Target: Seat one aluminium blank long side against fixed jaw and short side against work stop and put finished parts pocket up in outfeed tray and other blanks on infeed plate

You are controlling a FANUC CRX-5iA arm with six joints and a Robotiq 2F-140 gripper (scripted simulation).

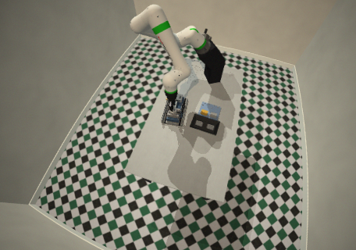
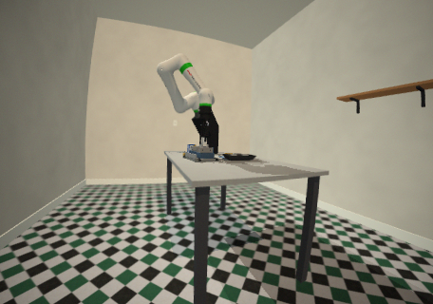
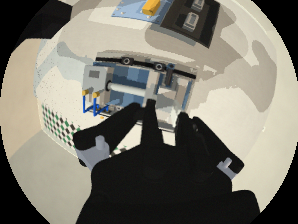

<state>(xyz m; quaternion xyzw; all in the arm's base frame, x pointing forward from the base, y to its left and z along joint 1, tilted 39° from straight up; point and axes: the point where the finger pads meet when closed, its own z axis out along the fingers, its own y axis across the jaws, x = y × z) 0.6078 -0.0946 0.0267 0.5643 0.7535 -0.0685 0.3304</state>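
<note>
End effector [image 3: 168, 121] down in the vise [image 1: 175, 110] on the table [image 1: 164, 155], clamped on a pale aluminium blank [image 3: 168, 111] at the opening; arm bent, wrist pointing straight down.

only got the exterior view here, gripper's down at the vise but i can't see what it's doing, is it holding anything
Observer: Yes. In the wrist view the gripper is shut on a pale block, apparently a blank, over the vise.
Operator: what's left on the infeed plate
Observer: The top view shows a brass blank on the blue infeed plate.
Operator: outfeed tray got parts in it
Observer: The dark outfeed tray holds two grey parts, side by side.
</note>
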